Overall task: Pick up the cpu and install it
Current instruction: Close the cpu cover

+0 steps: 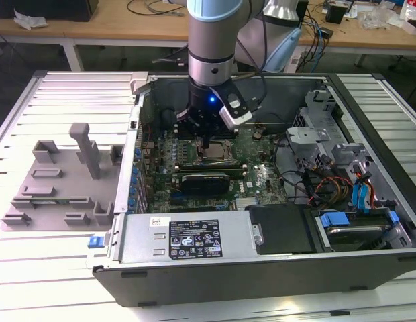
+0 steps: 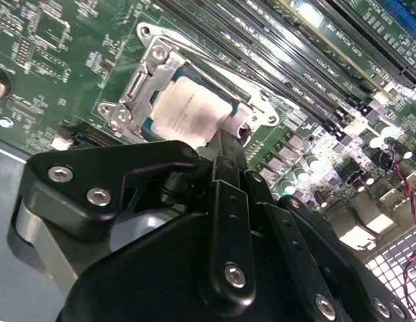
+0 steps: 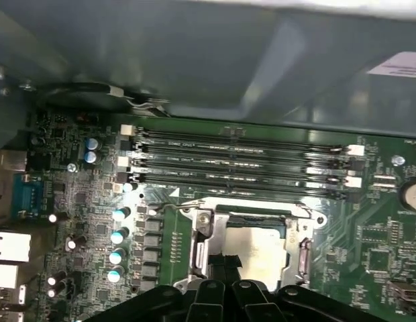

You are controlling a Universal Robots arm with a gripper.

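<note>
The cpu (image 2: 188,111), a small square chip with a silvery-white top, lies flat inside the metal socket frame (image 2: 137,87) on the green motherboard. In the first wrist view the cpu (image 3: 258,245) sits just below the memory slots. My gripper (image 2: 225,137) stands straight over it with its black fingers close together, the tips down on the chip's top near one edge. The exterior view has the gripper (image 1: 206,142) reaching down into the open computer case above the socket (image 1: 213,154). Seen from the first wrist view, the gripper (image 3: 225,265) covers part of the chip.
The gray tray (image 1: 60,181) with upright posts lies on the slatted table at the exterior view's left. Several long memory slots (image 3: 241,161) run beside the socket. Case walls, a power supply (image 1: 188,238), a drive cage (image 1: 329,134) and loose cables (image 1: 315,184) ring the board.
</note>
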